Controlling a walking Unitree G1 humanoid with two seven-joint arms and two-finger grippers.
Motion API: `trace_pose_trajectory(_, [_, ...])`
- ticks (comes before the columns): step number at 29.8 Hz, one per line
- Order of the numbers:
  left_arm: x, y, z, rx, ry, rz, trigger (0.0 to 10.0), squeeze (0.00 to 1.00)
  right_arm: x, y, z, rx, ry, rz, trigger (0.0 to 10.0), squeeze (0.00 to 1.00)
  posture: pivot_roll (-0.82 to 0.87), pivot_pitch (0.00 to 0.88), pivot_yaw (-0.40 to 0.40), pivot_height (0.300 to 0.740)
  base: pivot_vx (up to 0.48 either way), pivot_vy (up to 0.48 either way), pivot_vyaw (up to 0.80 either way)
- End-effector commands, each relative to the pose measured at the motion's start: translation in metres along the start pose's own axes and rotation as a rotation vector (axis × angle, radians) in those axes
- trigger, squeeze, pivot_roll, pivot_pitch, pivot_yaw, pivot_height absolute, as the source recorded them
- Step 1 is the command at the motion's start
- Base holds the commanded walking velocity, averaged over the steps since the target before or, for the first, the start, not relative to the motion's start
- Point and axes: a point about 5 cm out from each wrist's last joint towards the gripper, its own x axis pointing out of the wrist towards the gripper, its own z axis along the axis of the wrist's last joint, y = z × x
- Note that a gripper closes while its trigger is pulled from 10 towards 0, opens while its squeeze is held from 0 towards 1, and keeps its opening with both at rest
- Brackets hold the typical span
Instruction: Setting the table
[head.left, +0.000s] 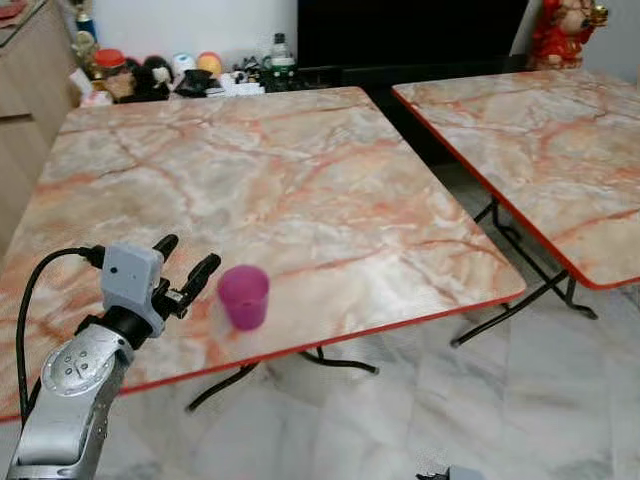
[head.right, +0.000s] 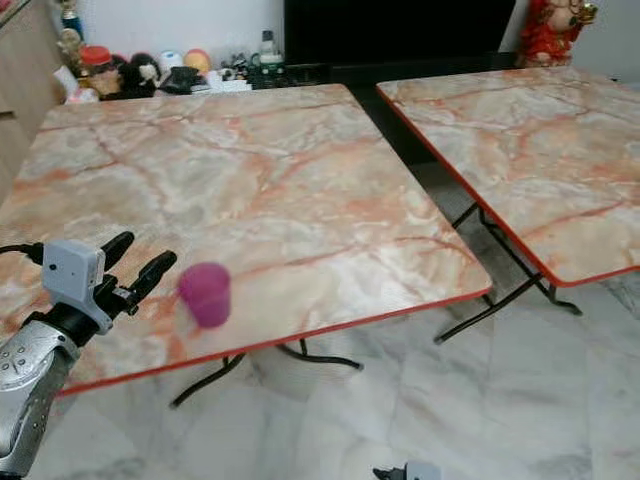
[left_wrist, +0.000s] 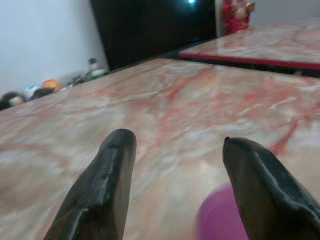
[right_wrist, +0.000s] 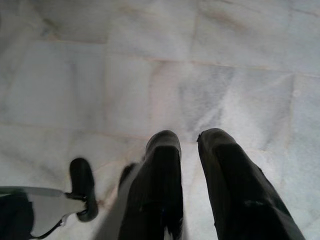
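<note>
So far, the head views show little of the setting done: one pink cup (head.left: 243, 296) stands upright on the near table (head.left: 300, 180), close to its front red edge, and nothing else is laid on that marble-patterned top. The left gripper (head.left: 190, 262) hovers just beside the cup on the robot's left, its two black fingers spread apart and holding nothing. Whether a fingertip touches the cup cannot be told; a small gap seems to show. A second table (head.left: 540, 150) of the same pattern stands to the right, apart from the first, with a strip of floor (head.left: 420, 400) between them. Beyond the far edge, small clutter and bottles (head.left: 170, 75) sit against the wall.

From the left wrist, the two fingers (left_wrist: 105, 195) point out across the tabletop, wide apart, and the cup (left_wrist: 217, 217) shows blurred low beside one of them, not between them.

From the right wrist, the right gripper (right_wrist: 189, 145) hangs idle over the pale floor tiles, fingers nearly together with a narrow gap and nothing in them.

Judging by this, the cup looks placed or about to be adjusted; plates, cutlery and any other places remain to be set.
</note>
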Motion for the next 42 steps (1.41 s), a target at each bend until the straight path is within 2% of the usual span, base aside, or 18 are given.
trace_pose_trajectory(1, [0.001,-0.001,0.004,0.011,-0.006,-0.015,10.0,0.00,-0.001,-0.004,-0.002,0.000,0.006,-0.012,10.0,0.00,0.18,0.130,-0.039,0.740,0.000,0.000,0.00])
trace_pose_trajectory(6, [-0.001,-0.001,0.006,0.006,-0.013,-0.012,10.0,0.00,-0.001,-0.004,-0.002,0.000,0.008,-0.012,10.0,0.00,0.18,0.132,-0.039,0.740,0.000,0.000,0.00])
trace_pose_trajectory(9, [0.001,0.005,0.011,-0.038,-0.015,0.012,10.0,0.00,-0.001,-0.004,-0.003,-0.002,0.010,-0.013,10.0,0.00,0.18,0.132,-0.039,0.740,0.000,0.000,0.00])
trace_pose_trajectory(13, [0.002,0.007,0.015,-0.050,-0.006,0.015,10.0,0.00,-0.001,-0.005,-0.003,-0.004,0.011,-0.013,10.0,0.00,0.18,0.132,-0.039,0.740,0.000,0.000,0.00])
trace_pose_trajectory(16, [0.004,0.021,0.025,-0.113,-0.014,0.034,10.0,0.00,-0.001,-0.004,-0.004,-0.004,0.013,-0.014,10.0,0.00,0.18,0.134,-0.036,0.740,0.000,0.000,0.00])
trace_pose_trajectory(18, [0.003,0.024,0.025,-0.119,-0.008,0.034,10.0,0.00,-0.001,-0.005,-0.004,-0.003,0.013,-0.015,10.0,0.00,0.18,0.134,-0.036,0.740,0.000,0.000,0.00])
trace_pose_trajectory(19, [0.001,0.028,0.024,-0.135,0.006,0.043,10.0,0.00,-0.001,-0.005,-0.004,-0.003,0.014,-0.015,10.0,0.00,0.19,0.134,-0.035,0.740,0.000,0.000,0.00])
trace_pose_trajectory(20, [-0.002,0.032,0.020,-0.143,0.063,0.037,10.0,0.00,-0.001,-0.005,-0.005,-0.003,0.015,-0.015,10.0,0.00,0.19,0.134,-0.034,0.740,0.000,0.000,0.00])
trace_pose_trajectory(21, [-0.005,0.034,0.014,-0.121,0.124,0.029,10.0,0.00,-0.001,-0.005,-0.005,-0.003,0.015,-0.015,10.0,0.00,0.19,0.135,-0.033,0.740,0.000,0.000,0.00])
trace_pose_trajectory(22, [-0.005,0.034,0.014,-0.121,0.124,0.029,10.0,0.00,-0.001,-0.005,-0.005,-0.003,0.015,-0.015,10.0,0.00,0.19,0.135,-0.033,0.740,0.000,0.000,0.00])
trace_pose_trajectory(23, [-0.009,0.033,0.008,-0.084,0.186,-0.005,10.0,0.00,-0.001,-0.004,-0.005,-0.003,0.016,-0.015,10.0,0.00,0.19,0.135,-0.033,0.740,0.000,0.000,0.00])
trace_pose_trajectory(27, [-0.018,0.034,-0.004,-0.124,0.296,-0.001,10.0,0.00,-0.001,-0.004,-0.005,-0.004,0.018,-0.011,10.0,0.00,0.19,0.133,-0.032,0.740,0.000,0.000,0.00])
trace_pose_trajectory(30, [-0.021,0.033,-0.010,-0.172,0.331,0.012,10.0,0.00,-0.001,-0.003,-0.005,-0.005,0.018,-0.008,10.0,0.00,0.19,0.131,-0.032,0.740,0.000,0.000,0.00])
trace_pose_trajectory(35, [-0.022,0.033,-0.004,-0.229,0.334,0.007,10.0,0.00,-0.001,-0.003,-0.006,-0.003,0.018,-0.008,10.0,0.00,0.19,0.122,-0.030,0.740,0.000,0.000,0.00])
trace_pose_trajectory(42, [-0.026,0.040,-0.001,-0.243,0.353,0.009,10.0,0.00,-0.001,-0.003,-0.006,-0.003,0.018,-0.009,10.0,0.00,0.19,0.118,-0.028,0.740,0.000,0.000,0.00])
